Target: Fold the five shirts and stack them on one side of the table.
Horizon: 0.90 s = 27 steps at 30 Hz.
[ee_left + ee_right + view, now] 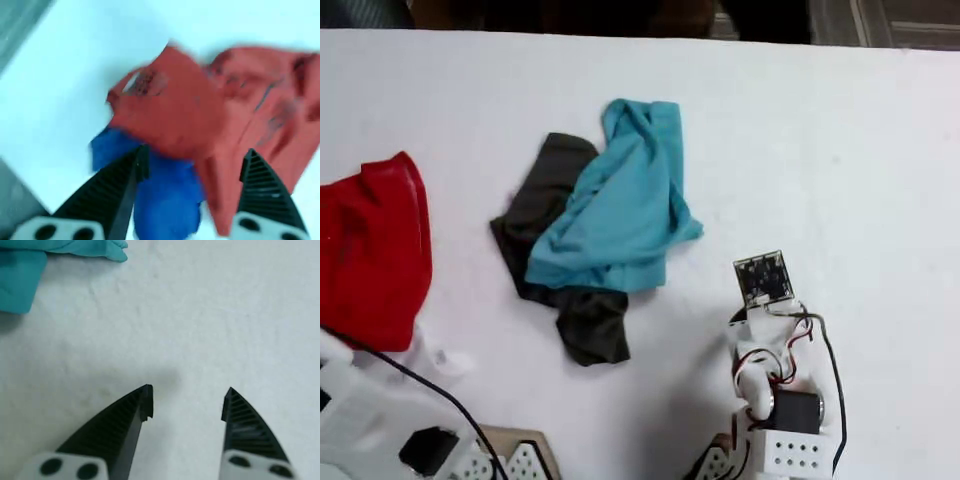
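We see the teal shirt (620, 195) crumpled near the middle of the white table (840, 150). It lies over a dark grey shirt (582, 320), which pokes out from under it toward 7 o'clock. The red shirt (370, 250) sits bunched at the table's 9 o'clock edge, well apart from those two. In the left wrist view the left gripper (195, 157) hangs above the red shirt with its fingers spread wide and nothing between them. A blue shirt (165, 195) shows from beneath the red one, touching it. A pale heap (435, 358) just beside the red shirt, at its 5 o'clock, may be a white shirt, though we cannot tell against the white table. The right arm (775, 390) stands at about 5 o'clock on the table. The right gripper (187, 395) hovers over bare tabletop, fingers apart and empty, with the teal shirt's edge near it.
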Each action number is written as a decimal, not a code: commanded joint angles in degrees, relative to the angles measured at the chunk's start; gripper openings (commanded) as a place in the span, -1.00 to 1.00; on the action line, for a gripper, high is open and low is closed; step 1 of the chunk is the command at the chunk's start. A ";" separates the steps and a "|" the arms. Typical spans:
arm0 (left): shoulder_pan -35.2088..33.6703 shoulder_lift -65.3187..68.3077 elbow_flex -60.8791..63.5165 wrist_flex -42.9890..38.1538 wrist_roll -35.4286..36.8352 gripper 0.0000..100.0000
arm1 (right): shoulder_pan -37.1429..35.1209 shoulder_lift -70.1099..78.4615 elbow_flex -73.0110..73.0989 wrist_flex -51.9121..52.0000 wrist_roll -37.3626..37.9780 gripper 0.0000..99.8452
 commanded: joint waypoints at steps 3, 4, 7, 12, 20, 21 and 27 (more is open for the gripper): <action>13.80 -0.62 -3.38 0.97 1.05 -0.38 | 0.04 -0.22 0.53 -1.10 0.53 -0.55; 16.35 -0.62 -3.38 0.97 1.05 -0.38 | 0.04 -0.22 0.53 -1.10 0.53 -0.55; 24.62 -0.62 -3.47 0.97 1.23 -0.39 | 0.04 -0.22 0.53 -1.10 0.53 -0.55; 39.21 -0.62 1.63 0.97 1.32 -0.38 | 0.22 -0.22 0.53 -1.10 0.53 -0.55; 63.56 0.00 20.70 -0.79 1.32 -0.38 | 0.31 -0.22 0.53 -1.10 0.53 -0.55; 65.41 0.00 22.81 -1.93 1.32 -0.38 | 0.31 -0.22 0.53 -1.10 0.53 -0.55; 70.86 0.00 33.63 -11.96 1.32 -0.38 | 0.31 -0.22 0.53 -1.10 0.53 -0.55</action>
